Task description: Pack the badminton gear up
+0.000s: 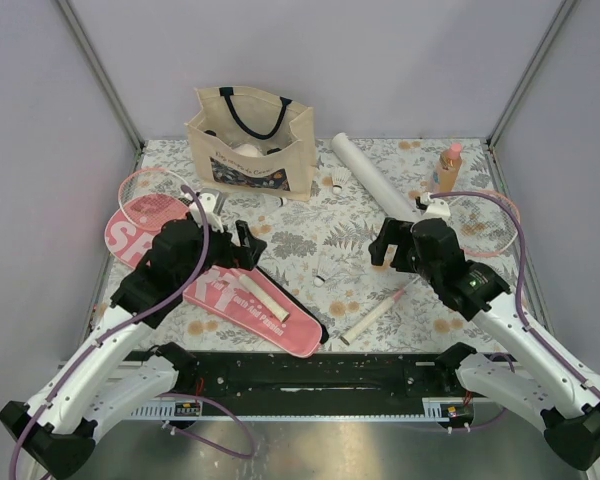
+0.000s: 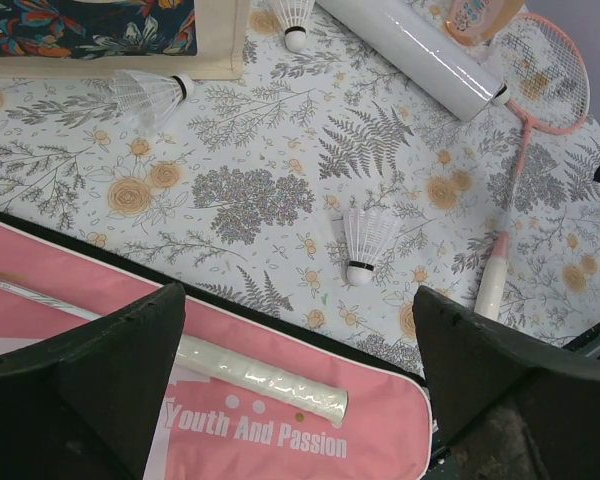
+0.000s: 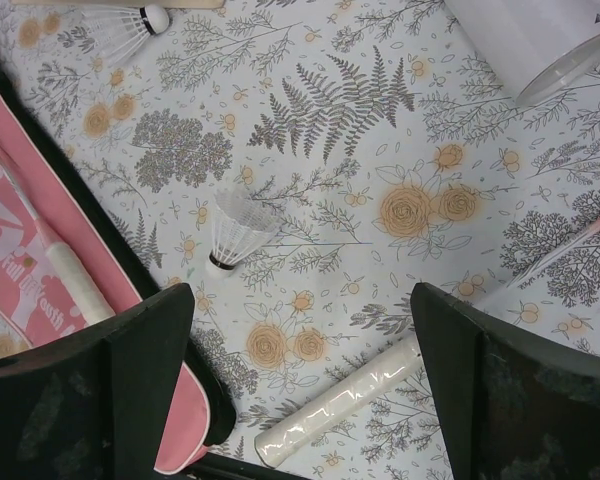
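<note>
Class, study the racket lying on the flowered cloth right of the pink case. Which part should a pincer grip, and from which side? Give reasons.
Grip the racket by its white handle, coming straight down with the jaws across its width. It lies flat with bare cloth on both sides, and is thicker than the thin shaft.

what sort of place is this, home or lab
Most likely a robot lab test cell, not a home. Plain grey panel walls on metal posts box in a floral-clothed table, and two robot arms are mounted on a black rail at its near edge.
</note>
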Robot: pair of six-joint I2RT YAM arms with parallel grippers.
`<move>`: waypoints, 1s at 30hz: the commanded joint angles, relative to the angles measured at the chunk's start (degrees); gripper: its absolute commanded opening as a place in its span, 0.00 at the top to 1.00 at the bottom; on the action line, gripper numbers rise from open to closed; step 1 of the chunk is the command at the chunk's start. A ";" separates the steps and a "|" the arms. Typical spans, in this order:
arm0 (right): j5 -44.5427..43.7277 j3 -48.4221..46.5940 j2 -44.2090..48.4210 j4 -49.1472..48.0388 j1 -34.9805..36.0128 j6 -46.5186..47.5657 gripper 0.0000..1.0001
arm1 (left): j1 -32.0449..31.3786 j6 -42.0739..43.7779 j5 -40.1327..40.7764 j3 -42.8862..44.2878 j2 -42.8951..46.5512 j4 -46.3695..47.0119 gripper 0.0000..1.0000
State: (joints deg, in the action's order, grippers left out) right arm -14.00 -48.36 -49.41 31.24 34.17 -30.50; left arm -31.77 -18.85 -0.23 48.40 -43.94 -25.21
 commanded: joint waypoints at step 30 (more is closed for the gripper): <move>-1.13 -39.17 -56.65 -0.93 -16.15 52.20 0.08 | -0.14 1.97 0.58 -3.22 10.28 8.24 0.01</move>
State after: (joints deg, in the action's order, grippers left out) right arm -21.41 -82.52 -102.02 27.86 19.00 16.12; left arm -31.77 -19.22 0.80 45.93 -34.85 -21.69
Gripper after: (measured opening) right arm 0.920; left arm 0.988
